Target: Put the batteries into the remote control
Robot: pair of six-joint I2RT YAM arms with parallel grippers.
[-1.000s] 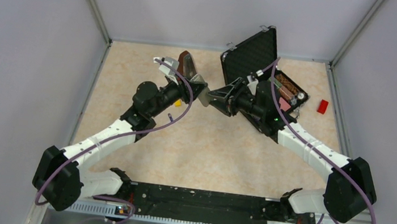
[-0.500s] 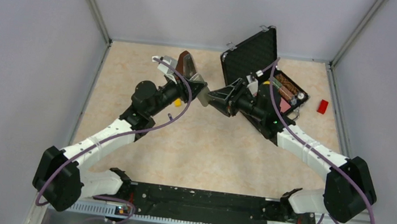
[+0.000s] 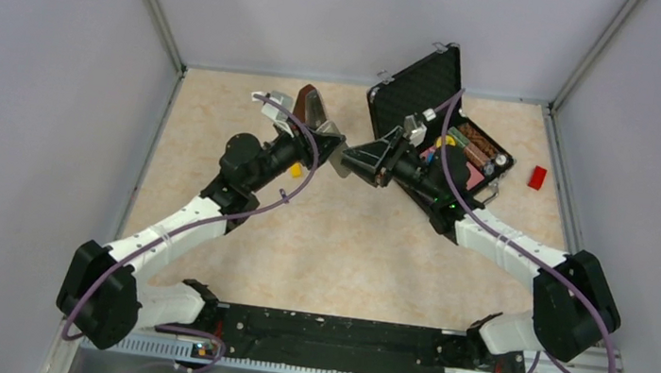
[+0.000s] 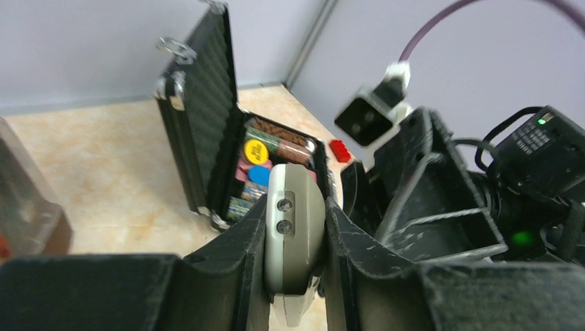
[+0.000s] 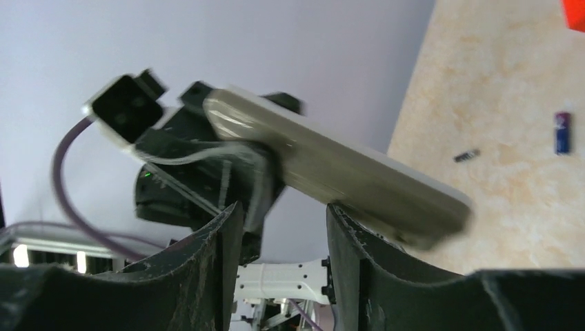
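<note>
My left gripper (image 4: 295,207) is shut on the remote control (image 4: 295,231), held on edge above the table, its grey back to one finger. In the top view the left gripper (image 3: 330,146) and right gripper (image 3: 356,159) meet at the remote control (image 3: 341,159). In the right wrist view my right gripper (image 5: 283,214) is open, and the remote control (image 5: 338,169) lies across just beyond its fingertips, close to one tip. A bluish-purple battery (image 5: 563,132) lies on the table, and a tiny dark piece (image 5: 467,156) lies near it; I cannot tell if this is the grey battery.
An open black case (image 3: 420,83) with coloured items stands at the back right behind the right arm; it also shows in the left wrist view (image 4: 207,117). A red block (image 3: 537,177) lies right of it. A brown-and-clear container (image 3: 310,106) and a yellow block (image 3: 295,170) are by the left arm.
My right arm's wrist has turned and shifted a little left, bringing its open fingers closer to the remote. The left arm still holds the remote in about the same place.
</note>
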